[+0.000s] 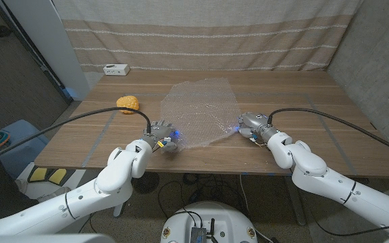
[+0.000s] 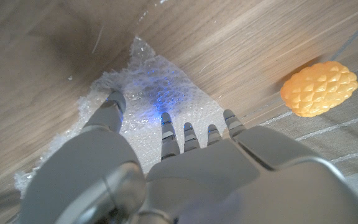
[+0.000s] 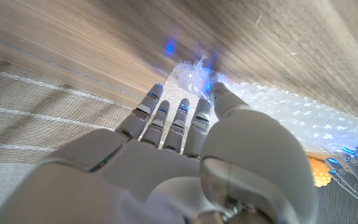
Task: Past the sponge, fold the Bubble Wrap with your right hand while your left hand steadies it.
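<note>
The Bubble Wrap [image 1: 201, 111] lies flat in the middle of the wooden table [image 1: 302, 101], its long axis running from the near edge toward 12 o'clock, with both hands at its near corners. The right hand [image 1: 250, 125] sits at the sheet's 4 o'clock corner; in the right wrist view its fingers [image 3: 182, 115] reach out slightly spread and the thumb tip meets the crinkled corner, though whether it actually pinches the film I cannot tell. The left hand [image 1: 163, 132] is at the 7 o'clock corner, fingers [image 2: 185, 134] apart and open around the wrap. The fold, as I judge it, must carry the right corner toward 9 o'clock, across to the steadying hand. The orange sponge [image 1: 128, 102] rests apart at 9 o'clock; a striped curtain [image 1: 201, 34] closes the back.
</note>
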